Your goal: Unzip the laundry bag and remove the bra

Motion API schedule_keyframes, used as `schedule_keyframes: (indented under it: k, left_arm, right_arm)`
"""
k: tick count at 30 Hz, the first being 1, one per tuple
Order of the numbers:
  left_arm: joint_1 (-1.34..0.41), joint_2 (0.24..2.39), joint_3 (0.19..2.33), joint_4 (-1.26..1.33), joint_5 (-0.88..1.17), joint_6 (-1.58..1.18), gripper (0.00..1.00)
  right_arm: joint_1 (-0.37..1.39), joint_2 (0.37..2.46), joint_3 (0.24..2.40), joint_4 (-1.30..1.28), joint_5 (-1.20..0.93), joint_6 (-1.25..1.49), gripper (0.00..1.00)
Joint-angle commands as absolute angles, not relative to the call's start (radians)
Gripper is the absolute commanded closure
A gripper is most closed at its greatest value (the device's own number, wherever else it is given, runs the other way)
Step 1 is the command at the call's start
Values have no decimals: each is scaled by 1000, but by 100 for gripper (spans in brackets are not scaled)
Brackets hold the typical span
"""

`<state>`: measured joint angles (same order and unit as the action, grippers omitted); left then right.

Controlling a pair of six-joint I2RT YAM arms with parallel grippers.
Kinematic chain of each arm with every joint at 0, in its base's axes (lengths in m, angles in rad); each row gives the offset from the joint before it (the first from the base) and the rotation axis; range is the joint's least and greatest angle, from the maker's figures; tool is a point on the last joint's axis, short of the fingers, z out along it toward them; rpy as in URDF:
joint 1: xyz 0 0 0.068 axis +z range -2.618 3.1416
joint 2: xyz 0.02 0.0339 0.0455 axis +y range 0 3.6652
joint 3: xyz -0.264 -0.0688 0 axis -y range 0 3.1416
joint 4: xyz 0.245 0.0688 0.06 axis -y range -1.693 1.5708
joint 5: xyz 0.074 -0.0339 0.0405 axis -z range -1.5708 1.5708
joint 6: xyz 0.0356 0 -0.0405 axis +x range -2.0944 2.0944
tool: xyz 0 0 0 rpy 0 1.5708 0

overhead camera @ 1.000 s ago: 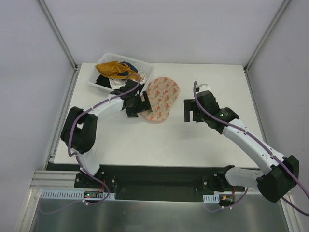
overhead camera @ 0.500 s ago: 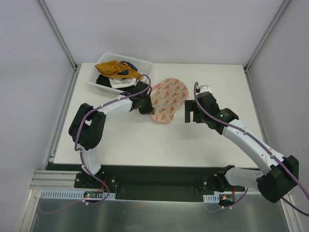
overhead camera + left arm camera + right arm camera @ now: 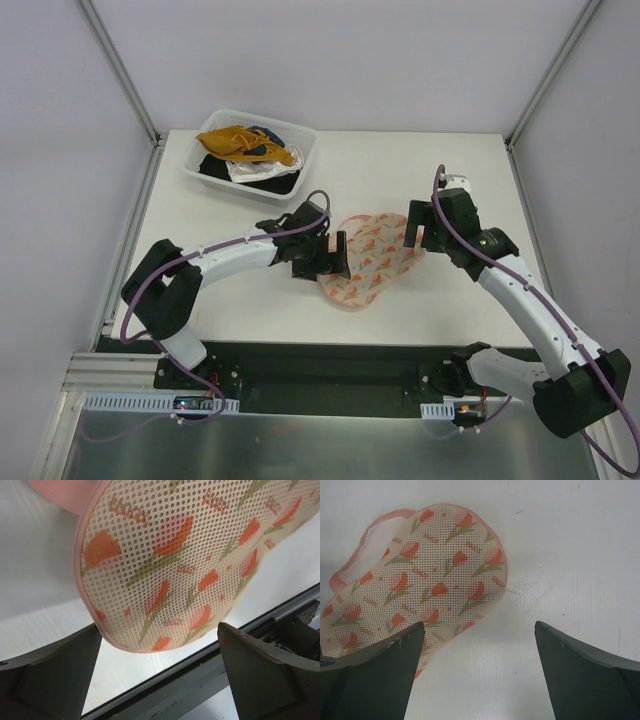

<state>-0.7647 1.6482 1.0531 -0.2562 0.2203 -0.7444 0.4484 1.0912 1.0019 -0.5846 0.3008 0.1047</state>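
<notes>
- Black left pincer (image 3: 334,257): spread wide and holding nothing. Its fingers (image 3: 50,680) stand either side of the near-left lobe of the laundry bag (image 3: 372,258), just beside the pink rim. Whether they touch it cannot be told.
- Right pincer (image 3: 417,229): also spread wide and empty, over the bag's far-right end. In its wrist view the left finger overlaps the edge of the mesh.
- The bag lies flat on the white surface (image 3: 250,300), its printed mesh face up.
- Its long axis runs diagonally, from near-left to far-right.
- The near-left lobe is close to the surface's near edge, about midway along it.
- A clear bin (image 3: 306,160) holding a mustard-yellow garment (image 3: 240,142) sits at the far-left corner, well apart from the bag.
</notes>
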Motion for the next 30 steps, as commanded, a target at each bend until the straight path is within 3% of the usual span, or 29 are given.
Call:
schedule_keyframes:
  k: [1,6,12,16,20,23,24,25,26,30]
  left_arm:
    - [-790,1609,1118,-330,254,-662,1]
    - [-758,1592,1227,-454,83,-540,1]
    - [-638,1791,1437,-451,211,-466,1]
    - [-637,1934,1592,-453,348,-375,13]
    - [-672,2019,1595,-463,440,-333,21]
    - [-689,2039,1560,-462,483,-344,34]
    - [-699,2030,1554,-462,482,-344,45]
    - [-701,2022,1543,-462,468,-356,84]
    - [-701,2001,1540,-465,453,-363,100]
    - [-699,1895,1488,-483,316,-396,100]
  right_arm:
    - [443,1071,977,-607,302,113,4]
    - [437,1049,954,-598,319,115,4]
    - [439,1013,950,-598,321,150,4]
    - [437,965,937,-617,363,152,4]
    - [439,919,925,-649,408,144,4]
    - [439,897,894,-634,423,144,4]
    - [437,899,891,-627,422,144,4]
    - [439,902,887,-620,411,144,4]
    - [437,922,890,-611,404,140,4]
    - [437,985,919,-621,390,152,4]
